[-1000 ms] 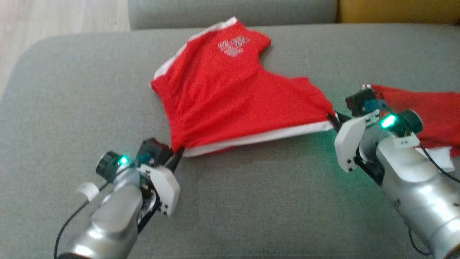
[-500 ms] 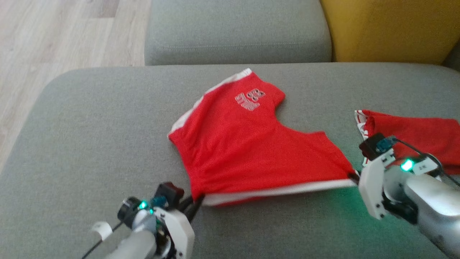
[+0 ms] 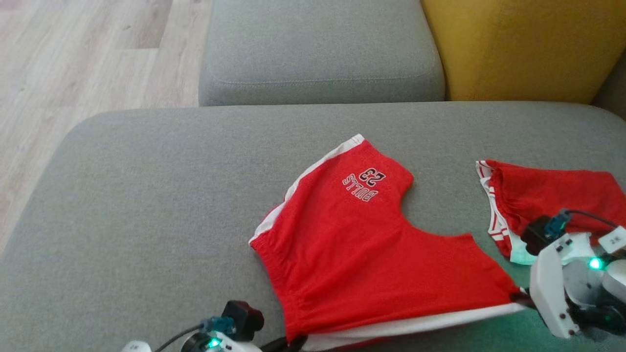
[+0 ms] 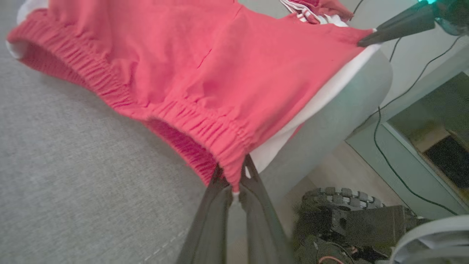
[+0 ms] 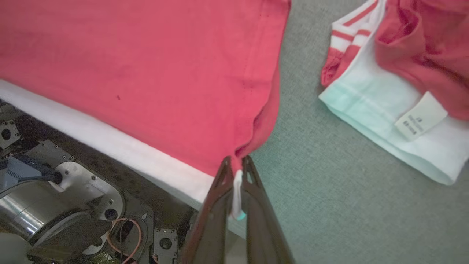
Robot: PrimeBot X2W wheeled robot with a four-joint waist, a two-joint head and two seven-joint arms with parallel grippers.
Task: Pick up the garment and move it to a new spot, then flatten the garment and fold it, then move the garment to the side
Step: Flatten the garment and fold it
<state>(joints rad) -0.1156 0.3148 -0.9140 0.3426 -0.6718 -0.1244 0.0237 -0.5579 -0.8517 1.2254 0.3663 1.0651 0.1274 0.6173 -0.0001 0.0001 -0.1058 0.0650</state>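
Shorts [image 3: 371, 244] dragged nearer me, waistband [image 4: 91, 84] leftward, legs pointing right, left end effector [image 4: 234, 176] clamped on waistband corner, right end effector [image 5: 236, 165] clamped on hem corner.

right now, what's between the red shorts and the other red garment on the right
A bare strip of grey cushion lies between the shorts and the other garment; the head and right wrist views both show it.

You get soft, even daylight on the grey fabric sofa cushion [image 3: 146, 205]; the red jersey shorts [image 3: 371, 254] throw only a faint shadow. Around your right gripper [image 5: 236, 163] a green lamp [image 3: 595, 264] tints the cushion and the white folded cloth [image 5: 373, 121] beside it. Wrist views blur their own fingers [image 4: 209, 227] and bend at the edges.
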